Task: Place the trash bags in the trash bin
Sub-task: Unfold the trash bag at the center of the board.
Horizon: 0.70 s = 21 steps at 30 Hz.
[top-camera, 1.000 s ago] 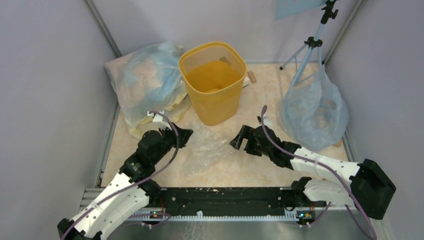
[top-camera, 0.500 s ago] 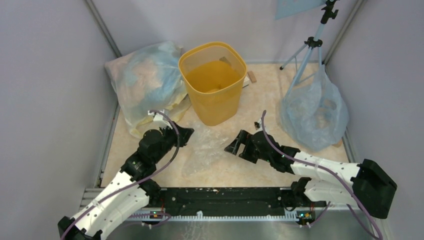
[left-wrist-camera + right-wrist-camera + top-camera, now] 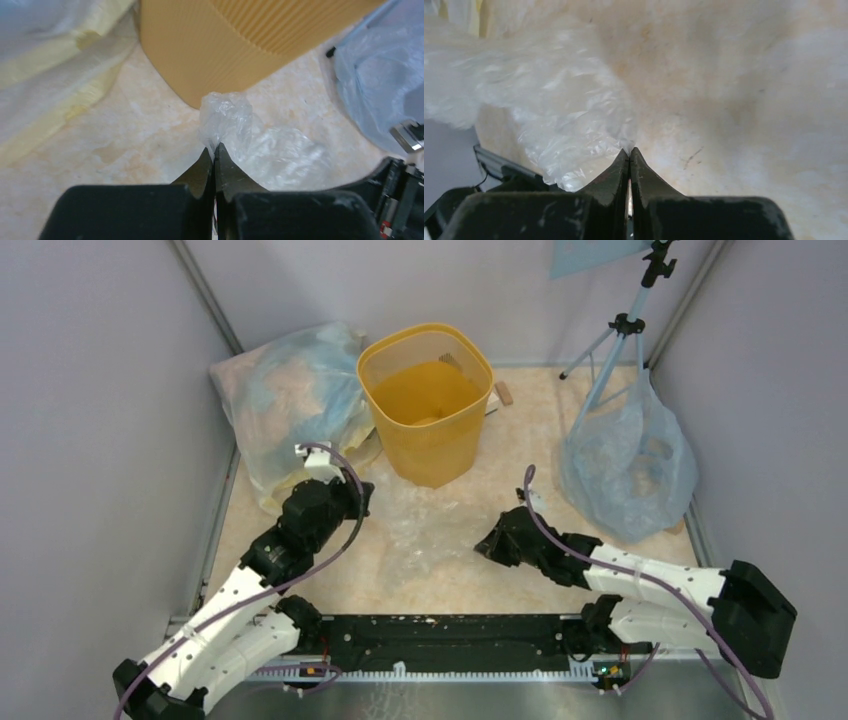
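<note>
Two grippers are over the table (image 3: 545, 430), the right one low and the left one higher, both pinched tight with no gap between the fingers. Left gripper (image 3: 214, 151): tips closed on one edge of the trash bag (image 3: 425, 532), with the clear film bunching into a crinkled peak just past them, near the foot of the bin (image 3: 432, 455). Right gripper (image 3: 629, 152): tips meet on the opposite edge of the same bag, the film drawn to a point right where they close. Bag lies crumpled and glossy on the marbled beige tabletop between the two arms, in front of the bin, none of it inside. Bin stands upright toward the back of the table, yellow-orange, mouth open upward. Whether the bag touches its base cannot be told from above; the left wrist view puts the film just beside the wall. Large stuffed sack (image 3: 285, 405), pale with blue and yellow showing through, sits right beside the bin on its left. Bluish sack (image 3: 625, 465) sits to the right, well apart from the bin, at the legs of a tripod (image 3: 625, 330). Small brown object (image 3: 505, 393) lies by the bin's right rear corner, too small to identify.
</note>
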Available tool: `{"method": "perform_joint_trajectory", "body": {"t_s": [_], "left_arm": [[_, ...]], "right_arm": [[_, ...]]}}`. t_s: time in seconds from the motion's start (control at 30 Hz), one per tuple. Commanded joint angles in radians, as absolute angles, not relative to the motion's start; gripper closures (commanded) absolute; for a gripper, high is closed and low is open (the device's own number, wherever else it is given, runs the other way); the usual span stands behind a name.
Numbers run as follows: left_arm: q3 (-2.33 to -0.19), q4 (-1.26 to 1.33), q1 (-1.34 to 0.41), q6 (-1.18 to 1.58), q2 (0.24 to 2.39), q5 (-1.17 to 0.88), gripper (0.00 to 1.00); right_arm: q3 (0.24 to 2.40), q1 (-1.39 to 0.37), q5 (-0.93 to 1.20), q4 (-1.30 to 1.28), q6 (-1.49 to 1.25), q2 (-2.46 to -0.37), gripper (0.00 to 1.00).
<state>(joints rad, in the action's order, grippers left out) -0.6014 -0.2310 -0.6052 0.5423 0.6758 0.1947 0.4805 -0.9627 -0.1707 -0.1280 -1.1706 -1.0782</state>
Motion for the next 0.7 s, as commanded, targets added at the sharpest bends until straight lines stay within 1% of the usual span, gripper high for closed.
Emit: {"method": "perform_joint_trajectory", "body": {"t_s": [0.0, 0.1, 0.3, 0.47, 0.57, 0.67], "left_arm": [[-0.74, -0.304, -0.585, 0.425, 0.686, 0.362, 1.0], [-0.773, -0.327, -0.566, 0.425, 0.72, 0.361, 1.0], [-0.805, -0.385, -0.518, 0.458, 0.782, 0.37, 1.0], [-0.825, -0.407, -0.458, 0.476, 0.767, 0.381, 1.0], [-0.839, -0.413, -0.441, 0.477, 0.769, 0.364, 1.0], [-0.844, -0.41, -0.44, 0.474, 0.773, 0.328, 1.0]], "right_arm": [[0.471, -0.898, -0.331, -0.301, -1.102, -0.973, 1.0], [0.444, -0.848, -0.377, -0.376, -1.062, -0.924, 1.0], [0.468, -0.83, -0.547, -0.555, -1.042, -0.864, 1.0], [0.509, -0.828, -0.721, -0.743, -1.193, -0.841, 1.0], [0.521, -0.828, -0.755, -0.758, -1.184, -0.809, 1.0], [0.532, -0.828, -0.749, -0.709, -1.084, -0.767, 1.0]]}}
